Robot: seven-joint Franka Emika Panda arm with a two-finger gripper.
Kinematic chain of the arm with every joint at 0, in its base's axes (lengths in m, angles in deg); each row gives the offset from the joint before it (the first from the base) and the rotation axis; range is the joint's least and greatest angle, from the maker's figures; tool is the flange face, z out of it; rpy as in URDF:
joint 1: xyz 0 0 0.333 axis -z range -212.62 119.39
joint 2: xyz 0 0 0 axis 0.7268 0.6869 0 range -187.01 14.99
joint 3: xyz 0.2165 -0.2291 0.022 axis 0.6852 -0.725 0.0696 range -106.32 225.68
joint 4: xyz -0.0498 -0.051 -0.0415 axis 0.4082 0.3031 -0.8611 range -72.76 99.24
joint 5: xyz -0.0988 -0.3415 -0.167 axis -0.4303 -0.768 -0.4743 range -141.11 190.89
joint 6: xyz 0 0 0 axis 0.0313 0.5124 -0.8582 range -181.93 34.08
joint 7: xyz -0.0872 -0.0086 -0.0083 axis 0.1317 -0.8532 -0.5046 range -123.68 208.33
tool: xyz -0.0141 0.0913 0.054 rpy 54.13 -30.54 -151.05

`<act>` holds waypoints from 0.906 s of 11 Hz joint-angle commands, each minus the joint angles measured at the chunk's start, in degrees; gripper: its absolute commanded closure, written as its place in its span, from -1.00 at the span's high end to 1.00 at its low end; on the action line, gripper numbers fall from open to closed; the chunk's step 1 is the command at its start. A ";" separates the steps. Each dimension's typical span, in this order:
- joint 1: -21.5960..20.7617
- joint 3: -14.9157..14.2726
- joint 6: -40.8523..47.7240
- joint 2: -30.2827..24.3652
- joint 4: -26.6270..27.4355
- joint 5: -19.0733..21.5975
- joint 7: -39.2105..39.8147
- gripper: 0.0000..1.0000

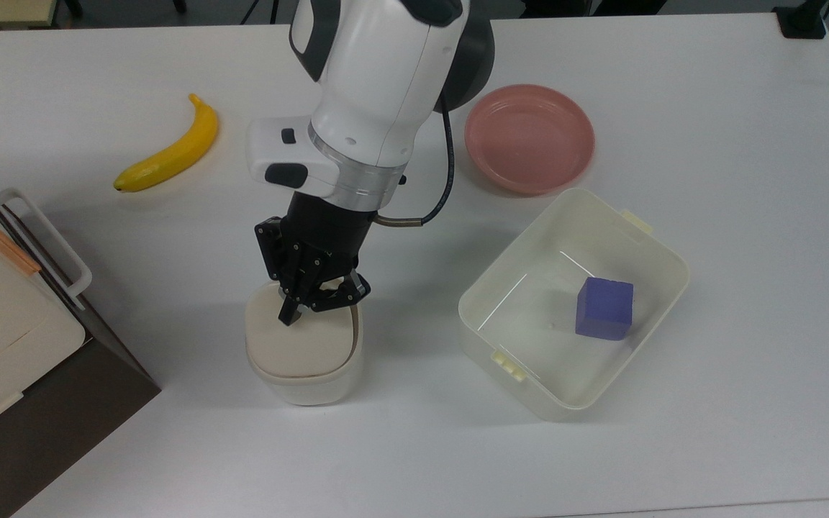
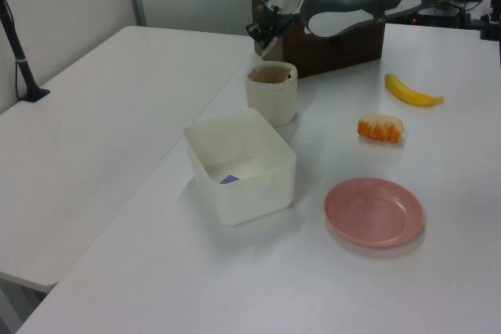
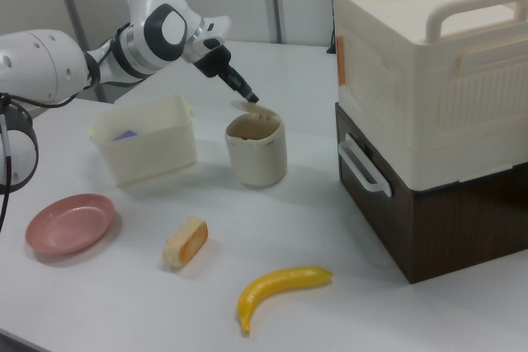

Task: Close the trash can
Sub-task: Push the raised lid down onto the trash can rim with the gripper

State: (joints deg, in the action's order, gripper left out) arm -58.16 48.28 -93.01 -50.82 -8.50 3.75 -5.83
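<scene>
Pressing down on the lid (image 1: 303, 338) of the trash can (image 1: 304, 374) with the hand (image 1: 289, 314), fingers drawn together and holding nothing.

The top view is showing the beige lid lying almost flat over the can, fingertips touching its far edge. The right view is showing the lid (image 3: 245, 108) tilting up a little, the brown inside of the can (image 3: 257, 154) open beneath it, the hand (image 3: 249, 95) just above. The can is standing on the white surface (image 1: 709, 108), near the lidless tub (image 1: 573, 403) with the blue cube (image 1: 604, 308) inside. The right view is also showing an orange-crusted food piece (image 3: 186, 242) beside the banana (image 3: 280, 284).
</scene>
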 commanded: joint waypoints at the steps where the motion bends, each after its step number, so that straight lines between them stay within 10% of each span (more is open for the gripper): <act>1: -1.03 0.67 8.37 -2.40 2.32 2.50 10.51 -1.00; 10: -0.85 0.24 9.80 -2.32 8.20 1.81 17.03 -1.00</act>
State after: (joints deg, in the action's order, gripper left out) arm -58.33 49.29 -84.79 -50.89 -5.06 4.88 8.66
